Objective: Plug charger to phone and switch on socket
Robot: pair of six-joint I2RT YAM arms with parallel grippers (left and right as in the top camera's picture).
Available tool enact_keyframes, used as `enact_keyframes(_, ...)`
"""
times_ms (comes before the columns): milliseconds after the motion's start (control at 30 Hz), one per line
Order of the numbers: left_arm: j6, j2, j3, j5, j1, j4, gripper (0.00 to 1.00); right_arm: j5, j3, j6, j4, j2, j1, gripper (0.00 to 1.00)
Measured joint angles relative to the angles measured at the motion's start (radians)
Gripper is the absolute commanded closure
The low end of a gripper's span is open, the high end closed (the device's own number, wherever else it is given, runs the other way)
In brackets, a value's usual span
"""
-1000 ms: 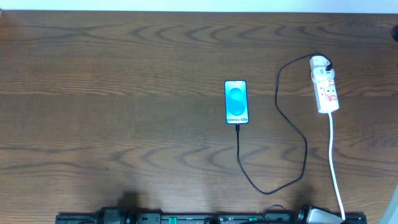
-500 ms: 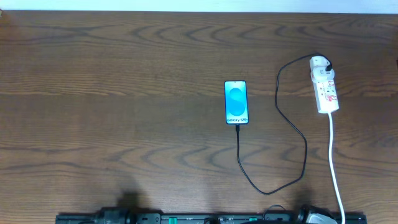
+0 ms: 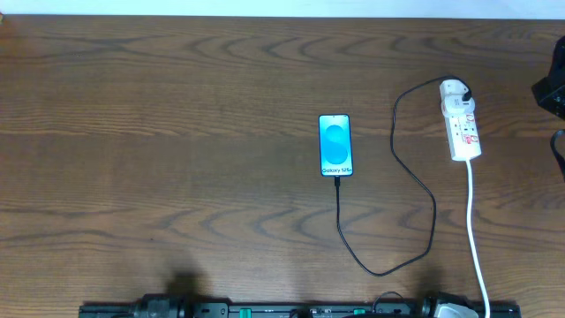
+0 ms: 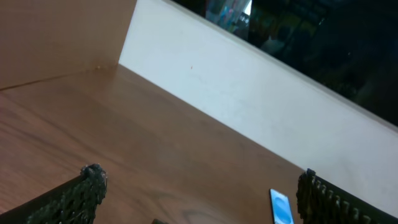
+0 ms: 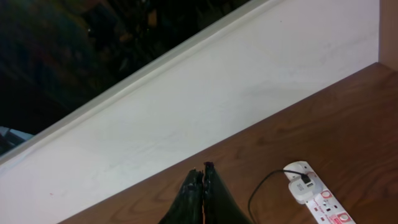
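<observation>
The phone (image 3: 335,145) lies flat mid-table with its blue screen lit; it also shows in the left wrist view (image 4: 281,207). The black charger cable (image 3: 432,210) runs from the phone's near edge, loops toward me, and rises to a white adapter (image 3: 453,89) on the far end of the socket strip (image 3: 463,128). The strip and adapter also show in the right wrist view (image 5: 311,190). My left gripper (image 4: 200,183) is open and empty, high above the table. My right gripper (image 5: 202,169) is shut and empty, left of the strip and apart from it.
The strip's white cord (image 3: 474,230) runs down to the table's near edge. A dark shape (image 3: 551,92) pokes in at the right edge. A white wall (image 5: 205,106) borders the far side and a wood panel (image 4: 56,37) the left.
The dark shape at the overhead view's right edge has come further into view. The phone, cable and strip have not moved.
</observation>
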Motion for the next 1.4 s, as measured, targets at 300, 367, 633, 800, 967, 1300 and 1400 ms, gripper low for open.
enact_keyframes(300, 0.000, -0.003, 0.007, 0.000, 0.000, 0.000, 0.00, -0.009, -0.004, 0.000, 0.000, -0.029, 0.043, 0.96)
enact_keyframes(367, 0.000, -0.003, 0.007, 0.000, 0.000, 0.000, 0.00, -0.007, -0.005, 0.000, 0.000, -0.056, 0.056, 0.96)
enact_keyframes(633, 0.000, -0.003, 0.007, -0.011, 0.000, 0.004, 0.00, -0.007, -0.013, 0.000, 0.010, -0.157, 0.067, 0.95)
enact_keyframes(800, 0.000, -0.003, -0.006, -0.052, 0.000, 0.076, 0.00, -0.007, -0.033, -0.001, 0.025, -0.207, 0.067, 0.94)
enact_keyframes(967, 0.000, -0.004, -0.106, -0.061, 0.000, 0.196, 0.00, -0.007, -0.039, -0.001, 0.030, -0.233, 0.067, 0.93)
enact_keyframes(1300, -0.005, -0.008, -0.637, -0.018, 0.000, 0.647, 0.00, -0.007, -0.041, -0.001, 0.033, -0.257, 0.067, 0.92)
enact_keyframes(1400, -0.005, -0.009, -0.821, 0.013, 0.000, 0.832, 0.00, -0.007, -0.042, -0.001, 0.034, -0.257, 0.067, 0.92)
